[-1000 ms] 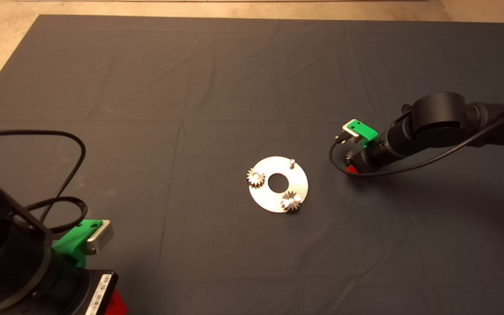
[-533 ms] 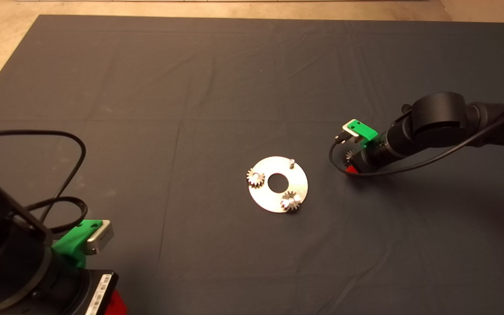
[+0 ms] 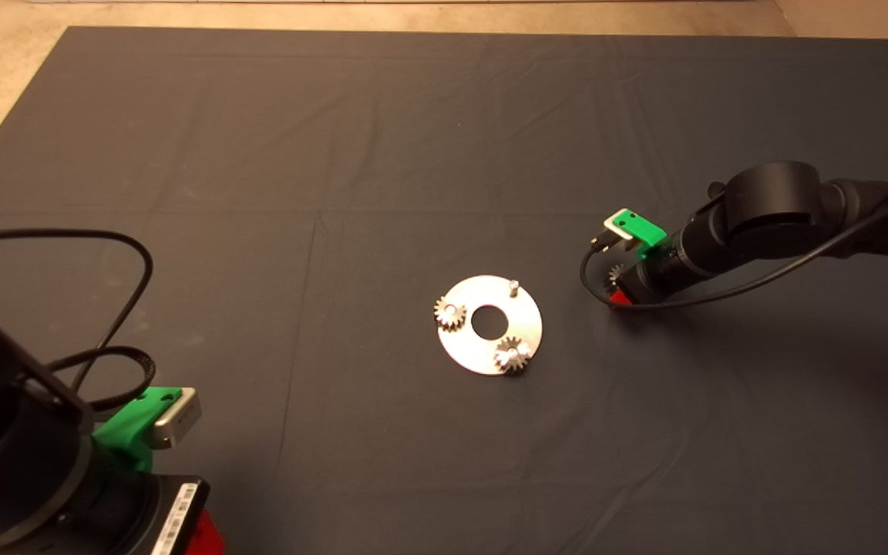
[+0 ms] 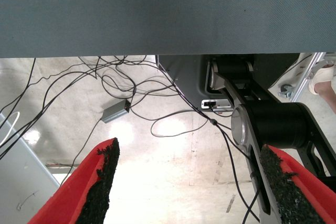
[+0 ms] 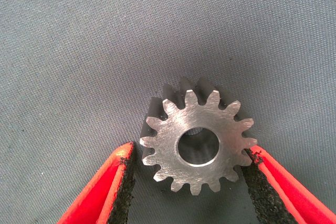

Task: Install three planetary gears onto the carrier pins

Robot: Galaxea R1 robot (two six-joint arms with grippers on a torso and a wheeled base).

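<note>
A flat round silver disc [image 3: 469, 348] lies mid-mat. Two planetary gears [image 3: 450, 314] [image 3: 513, 356] sit on two of its carrier pins. The third pin [image 3: 514, 287] stands bare at the disc's far edge. To the disc's right, my right gripper [image 3: 617, 291] points down at the mat. In the right wrist view it [image 5: 191, 157] is shut on the third gear [image 5: 198, 142], with a black pad [image 5: 126, 182] touching the teeth on each side. That gear [image 3: 614, 272] shows as a small toothed edge in the head view. My left gripper [image 3: 201, 532] is parked at the lower left, open and empty.
The dark mat [image 3: 382, 139] covers the table, with tan floor beyond its far and left edges. Black cables [image 3: 116, 331] loop by each arm [image 3: 598, 285]. The left wrist view looks past the mat's edge at floor cables [image 4: 131, 98] and the robot's base.
The right gripper and its green mount are still in the same place. The disc, both mounted gears and the left arm are unchanged.
</note>
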